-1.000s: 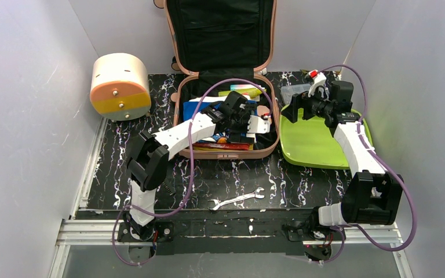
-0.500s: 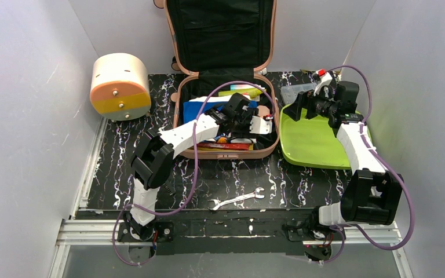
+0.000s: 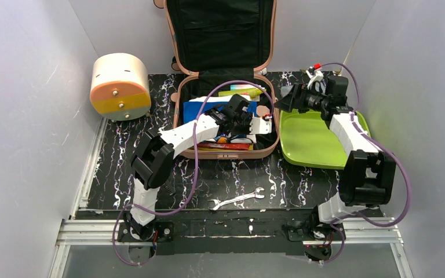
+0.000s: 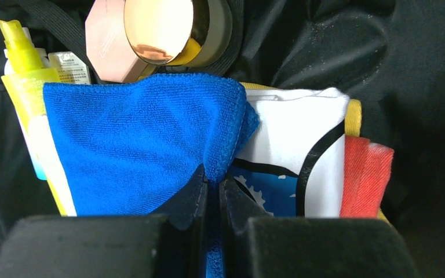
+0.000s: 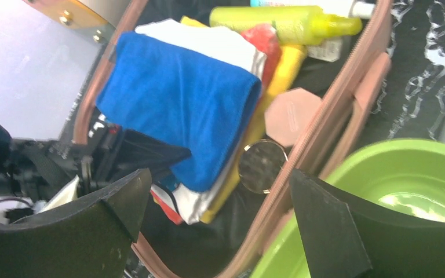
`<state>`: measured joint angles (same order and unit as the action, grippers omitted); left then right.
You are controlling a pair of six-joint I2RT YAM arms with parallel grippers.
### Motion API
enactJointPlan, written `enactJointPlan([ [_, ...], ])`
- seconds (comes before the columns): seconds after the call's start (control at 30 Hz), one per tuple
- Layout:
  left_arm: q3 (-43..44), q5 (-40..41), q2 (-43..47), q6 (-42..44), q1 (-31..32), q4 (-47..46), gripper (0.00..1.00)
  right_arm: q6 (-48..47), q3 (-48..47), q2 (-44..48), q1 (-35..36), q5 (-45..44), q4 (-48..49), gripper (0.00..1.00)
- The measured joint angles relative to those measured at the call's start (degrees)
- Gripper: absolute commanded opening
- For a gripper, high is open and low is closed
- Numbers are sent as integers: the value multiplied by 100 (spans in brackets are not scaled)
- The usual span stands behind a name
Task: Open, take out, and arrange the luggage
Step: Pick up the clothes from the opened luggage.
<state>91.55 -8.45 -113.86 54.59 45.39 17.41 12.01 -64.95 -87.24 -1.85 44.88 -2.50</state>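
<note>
Inside the open luggage (image 3: 226, 154), the left tool (image 4: 213, 182) pinches the blue towel (image 4: 139, 145) edge, apparently to lift it out (right tool (image 5: 219, 174), at two o'clock, gapes empty).

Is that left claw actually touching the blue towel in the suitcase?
Touching. In the left wrist view the left claw is shut on the blue towel, its folded edge pinched between the jaws.

The desk (image 3: 121, 174) has a black top veined with white. A pink suitcase (image 3: 226, 154) lies open on it at the middle back. A lime-green tray (image 3: 313, 142) sits just beside the suitcase on the right. A cream-and-orange drum box (image 3: 119, 86) rests at the far-left corner. A silver wrench (image 3: 236, 200) lies near the front edge.
</note>
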Motion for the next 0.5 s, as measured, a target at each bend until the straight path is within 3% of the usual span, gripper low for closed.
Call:
enactJointPlan([
  [0.27, 46, -9, 39, -468, -59, 59, 0, 1362, -686, -861, 197, 308, 387, 95],
  [0.5, 315, -50, 44, -1049, -299, 70, 0, 1891, -769, -1211, 595, 304, 444, 94],
])
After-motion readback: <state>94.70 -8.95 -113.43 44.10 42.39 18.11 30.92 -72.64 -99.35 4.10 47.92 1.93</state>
